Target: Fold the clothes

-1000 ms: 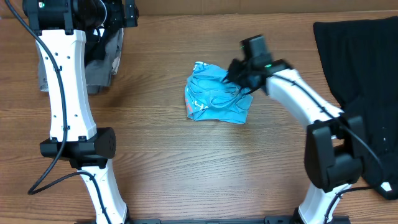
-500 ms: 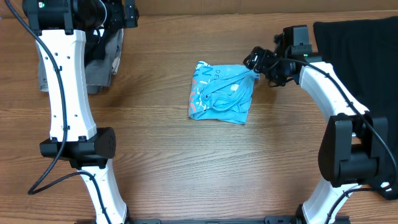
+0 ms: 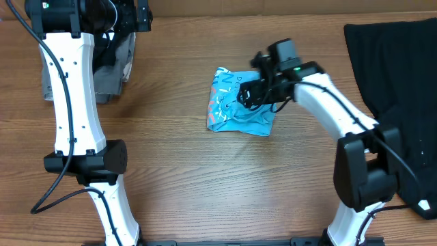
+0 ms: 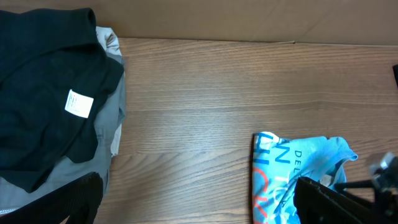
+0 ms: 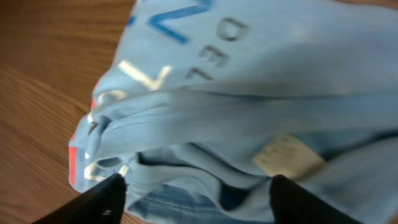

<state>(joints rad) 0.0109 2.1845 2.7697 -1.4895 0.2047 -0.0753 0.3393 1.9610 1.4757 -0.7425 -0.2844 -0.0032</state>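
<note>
Brown wood-grain table (image 3: 171, 171) fills frame, grain running left-right; plain tan panel (image 4: 249, 18) along top edge; even, soft light.

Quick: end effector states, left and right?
Left end effector: open, holding nothing.
Right end effector: open, over the blue T-shirt, not gripping it.

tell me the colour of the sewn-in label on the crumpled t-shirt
The small cloth label is pale cream; clearest in the right wrist view.

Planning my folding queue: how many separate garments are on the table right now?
4: light blue T-shirt mid-table under the right tool; large black garment far right; tagged black garment atop a grey garment far left. More may be hidden beneath.
</note>
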